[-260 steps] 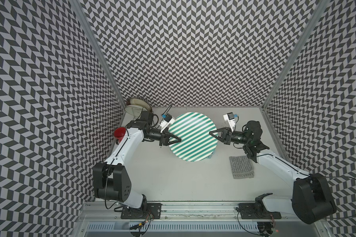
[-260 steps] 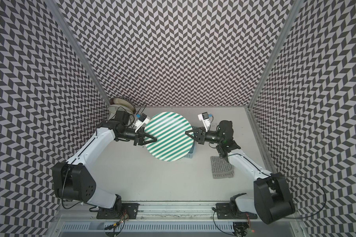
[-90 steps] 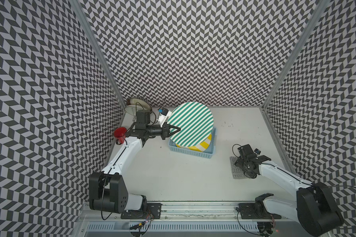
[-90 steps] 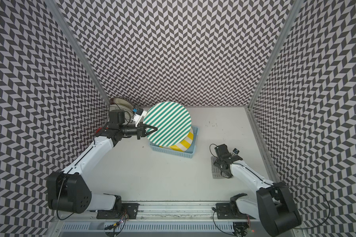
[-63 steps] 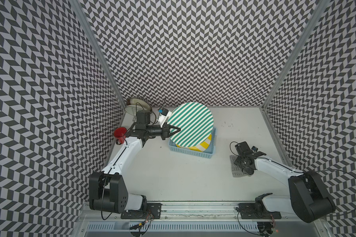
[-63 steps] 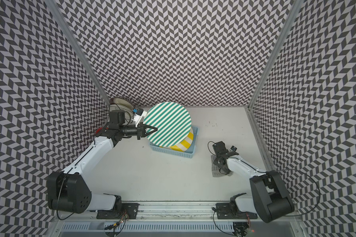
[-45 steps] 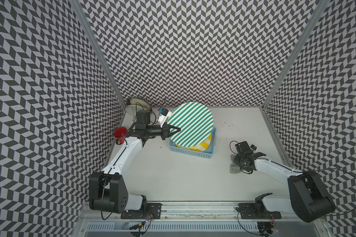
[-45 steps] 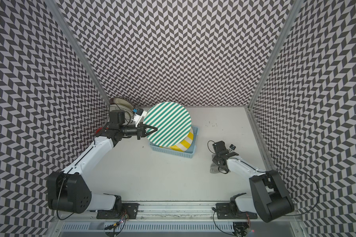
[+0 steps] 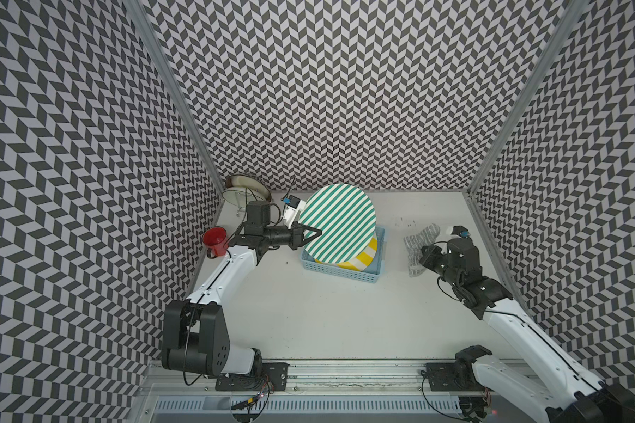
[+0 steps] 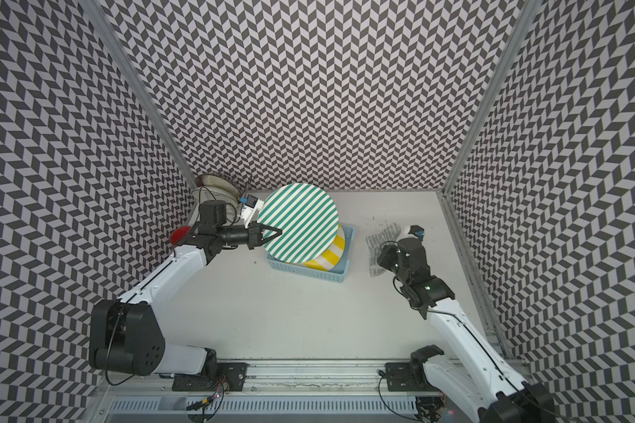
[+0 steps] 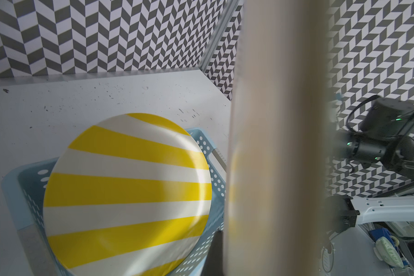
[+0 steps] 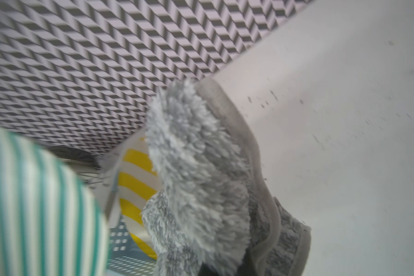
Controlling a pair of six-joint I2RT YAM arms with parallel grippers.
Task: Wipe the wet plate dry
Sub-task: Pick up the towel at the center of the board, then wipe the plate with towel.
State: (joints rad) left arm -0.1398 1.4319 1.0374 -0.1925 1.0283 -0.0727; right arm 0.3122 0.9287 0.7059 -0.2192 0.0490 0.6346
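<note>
**Striped plate held over the basket, cloth gripped beside it**

*Top views.* In both top views we see the left pincer [image 9: 314, 233] clenched on the rim of the green-striped plate [image 9: 340, 223]. It grips the edge that faces away from the cloth. The plate is held tilted above the blue basket [image 9: 345, 270] with its striped face toward the camera. It covers most of the yellow-striped plate [image 9: 363, 252] that lies in the basket. We cannot tell whether the two plates touch. On the basket's opposite side, near it but apart, the right pincer [image 9: 425, 256] is clenched on the grey cloth [image 9: 415, 243]. The cloth is bunched and partly lifted, and we cannot tell whether its lower end meets the surface [image 9: 327, 315]. A red cup [image 9: 215, 240] stands well apart from the basket, beyond the left pincer.

*Left wrist view.* The yellow-striped plate [image 11: 127, 191] leans in the basket [image 11: 214, 181], resting on its perforated wall. The held plate shows only as a broad, blurred beige band [image 11: 277, 143] close to the lens. The right arm [image 11: 380, 148] appears beyond that band. The left pincer itself is not shown here.

*Right wrist view.* The cloth [image 12: 196, 179] fills the middle, fluffy with a flat hem, and hides the pincer's fingers. Beyond it we see the yellow-striped plate [image 12: 134, 176] in the basket [image 12: 122, 260]. The green-striped plate [image 12: 34, 203] shows blurred above the basket.
</note>
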